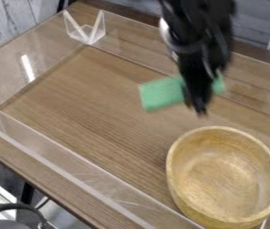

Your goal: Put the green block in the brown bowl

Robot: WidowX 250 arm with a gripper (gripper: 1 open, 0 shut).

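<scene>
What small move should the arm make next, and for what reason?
Probably carry on toward the brown bowl before releasing. The claw holds the green block in the air, just beyond the bowl's far rim and not yet over its hollow.
</scene>
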